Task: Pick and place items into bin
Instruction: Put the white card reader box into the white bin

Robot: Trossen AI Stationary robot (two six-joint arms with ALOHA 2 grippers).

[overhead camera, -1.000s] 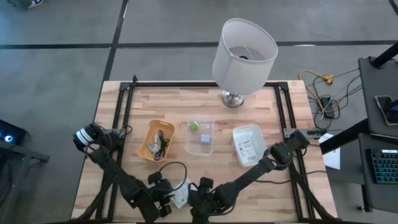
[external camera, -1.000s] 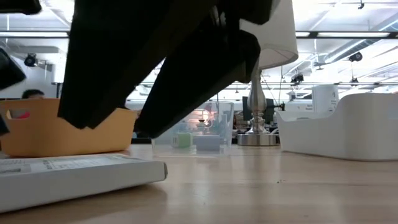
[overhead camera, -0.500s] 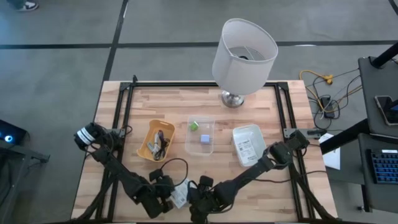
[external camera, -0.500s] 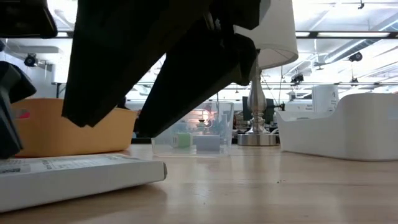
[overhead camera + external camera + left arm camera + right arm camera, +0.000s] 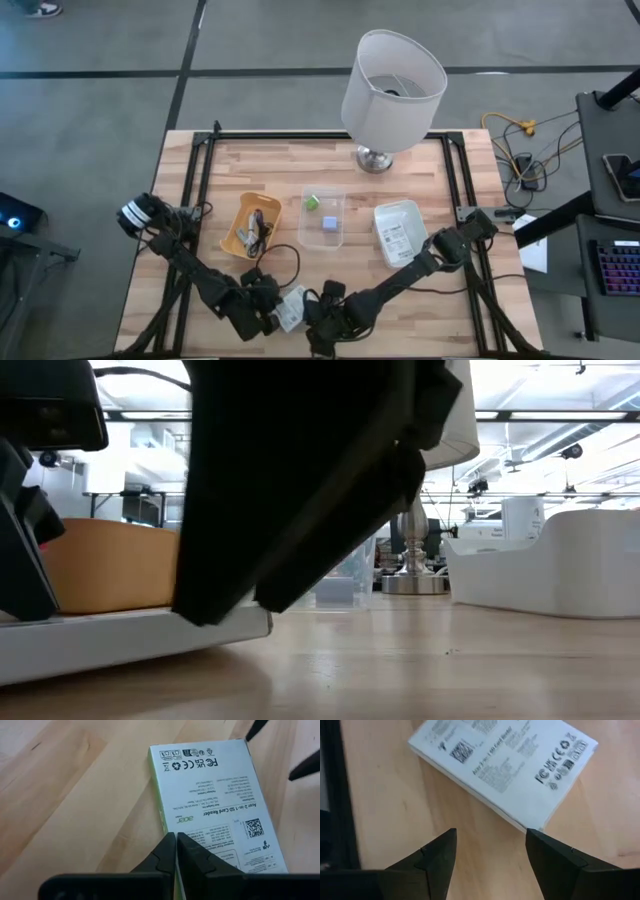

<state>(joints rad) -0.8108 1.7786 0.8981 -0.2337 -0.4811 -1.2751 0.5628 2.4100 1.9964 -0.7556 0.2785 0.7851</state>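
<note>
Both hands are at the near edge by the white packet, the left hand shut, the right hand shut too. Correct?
Not quite. The right hand is open, its fingers spread beside the white packet, as the right wrist view shows. The left hand is shut, and both are at the near edge.

A pale wooden desk (image 5: 270,170) with dark rails along its sides stands on a grey floor (image 5: 90,100) crossed by dark seams. A large white lamp (image 5: 392,90) on a shiny metal base stands at the desk's far edge. Beside the desk on the right, yellow and black cables (image 5: 520,140) lie on the floor, next to a dark stand carrying a keyboard (image 5: 612,268). The level view looks into a bright open hall with white ceiling beams (image 5: 540,415), hanging lights and further workbenches in the distance.
</note>
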